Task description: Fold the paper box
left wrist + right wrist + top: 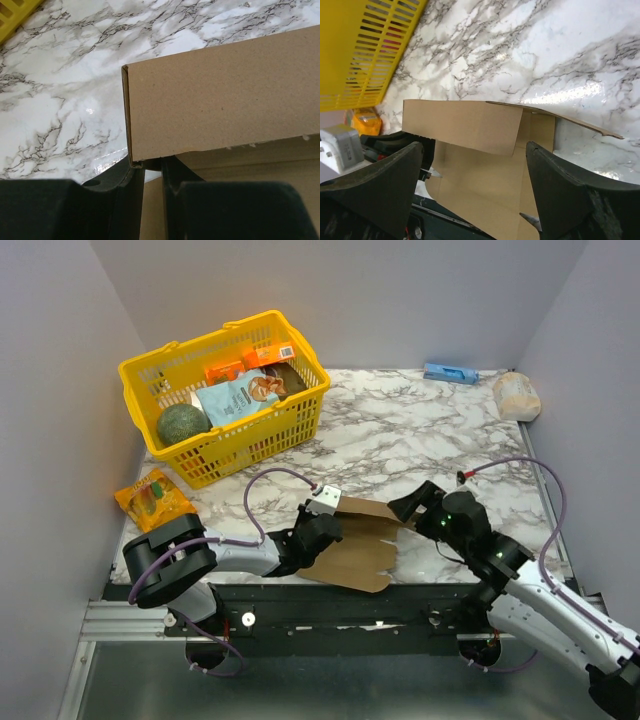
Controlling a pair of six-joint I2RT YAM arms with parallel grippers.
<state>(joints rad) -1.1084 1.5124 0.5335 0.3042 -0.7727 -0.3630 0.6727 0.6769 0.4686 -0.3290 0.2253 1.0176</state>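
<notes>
Paper box (358, 545): plain brown cardboard, partly folded, lying on the marble counter (420, 430) in front of the yellow basket (250, 445), on the side nearer the arms.
Box shape: one long panel stands upright along the edge that faces the basket. The rest lies flat, with notched flaps at the end farther from the basket.
Left end effector (318, 533): at the end of the box nearer the basket, its jaws drawn in to a narrow gap and pinching the corner where the raised panel meets the flat sheet.
Right end effector (408, 505): at the end of the box farther from the basket, jaws spread wide with nothing gripped. I cannot tell whether it touches the cardboard.
Yellow basket: holds a round green item, a pale blue bag and orange packets.
Orange packet (155, 498): flat on the counter just in front of the basket's near left corner.
</notes>
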